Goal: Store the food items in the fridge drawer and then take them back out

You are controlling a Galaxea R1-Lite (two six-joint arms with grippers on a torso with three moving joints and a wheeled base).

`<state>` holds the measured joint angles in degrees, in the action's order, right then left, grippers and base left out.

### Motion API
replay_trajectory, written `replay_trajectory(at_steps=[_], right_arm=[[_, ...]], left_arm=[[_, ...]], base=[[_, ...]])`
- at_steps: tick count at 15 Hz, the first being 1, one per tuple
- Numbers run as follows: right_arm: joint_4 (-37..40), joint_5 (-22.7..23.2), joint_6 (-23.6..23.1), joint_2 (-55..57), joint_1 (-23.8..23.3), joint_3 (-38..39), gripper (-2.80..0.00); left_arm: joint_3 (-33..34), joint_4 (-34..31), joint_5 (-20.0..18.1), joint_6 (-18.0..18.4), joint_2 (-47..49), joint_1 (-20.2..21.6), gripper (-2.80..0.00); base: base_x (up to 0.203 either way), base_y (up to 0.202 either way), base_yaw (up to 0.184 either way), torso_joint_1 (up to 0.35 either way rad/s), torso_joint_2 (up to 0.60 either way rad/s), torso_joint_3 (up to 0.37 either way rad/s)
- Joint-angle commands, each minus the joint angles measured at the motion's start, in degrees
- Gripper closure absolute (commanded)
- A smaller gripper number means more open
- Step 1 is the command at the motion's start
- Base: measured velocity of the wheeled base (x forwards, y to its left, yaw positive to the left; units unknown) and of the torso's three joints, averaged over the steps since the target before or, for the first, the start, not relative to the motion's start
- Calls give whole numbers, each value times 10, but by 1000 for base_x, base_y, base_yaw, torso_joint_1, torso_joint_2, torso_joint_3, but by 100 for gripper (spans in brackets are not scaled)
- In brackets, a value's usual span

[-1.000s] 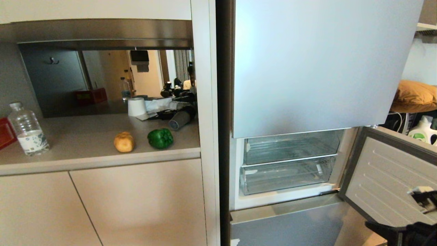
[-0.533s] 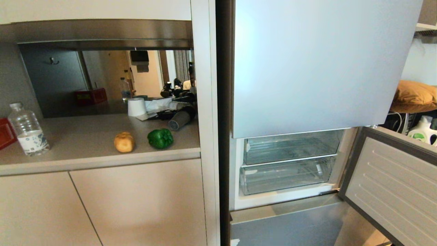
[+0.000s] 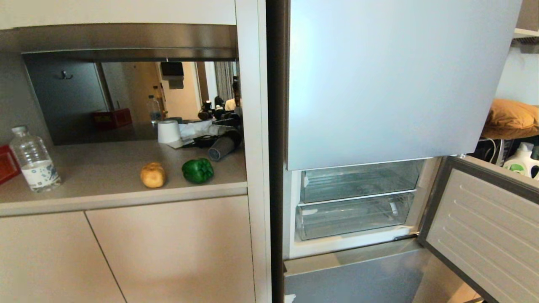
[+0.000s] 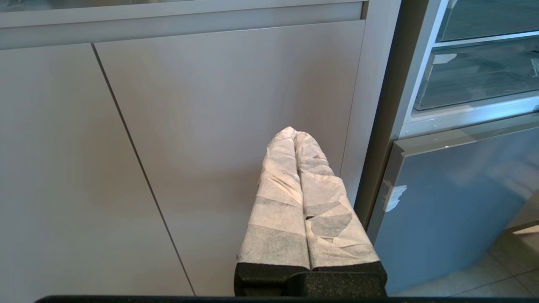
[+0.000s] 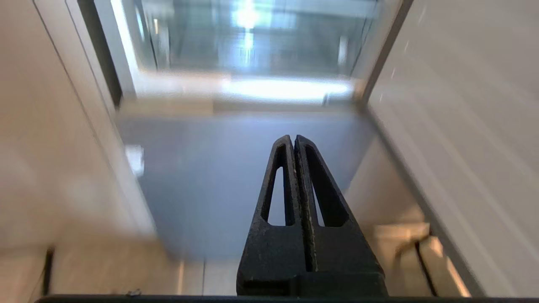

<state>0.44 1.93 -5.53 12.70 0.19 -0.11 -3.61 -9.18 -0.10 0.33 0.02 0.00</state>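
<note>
A tan potato and a dark green bell pepper lie side by side near the front of the beige counter. In the open fridge compartment the lower clear fridge drawer sits pushed in and empty; it also shows in the left wrist view. Neither arm shows in the head view. My left gripper, wrapped in white tape, is shut and empty in front of a cabinet door. My right gripper is shut and empty, low before the grey lower fridge door.
A second clear drawer sits above the first. The compartment's door hangs open to the right. A water bottle and a red box stand at the counter's left, with a paper roll and clutter behind.
A second ago my right arm showed at the bottom right of the head view; it has dropped out of that view. The food and drawers have not moved.
</note>
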Motion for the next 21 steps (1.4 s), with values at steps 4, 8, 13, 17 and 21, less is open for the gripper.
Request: replay_trajectory(at_steps=[4,8,13,17,21], right_arm=[[1,-1,6,-128,2,0,0],[1,-5,13,-126,2,0,0],[-1,-11,53,-126,2,0,0],[-1,-11,53,-126,2,0,0],[-1,-11,54,-126,2,0,0]], left_arm=[[0,0,1,-1,0,1,0],[0,0,1,-1,-1,0,0],[0,0,1,-1,-1,0,0],[0,0,1,-1,-1,0,0],[0,0,1,-1,0,0,0]], base=[[0,0,0,0,0,0],[0,0,0,0,0,0],[0,0,0,0,0,0],[3,4,-49,1,2,1],[1,7,-174,1,5,5]])
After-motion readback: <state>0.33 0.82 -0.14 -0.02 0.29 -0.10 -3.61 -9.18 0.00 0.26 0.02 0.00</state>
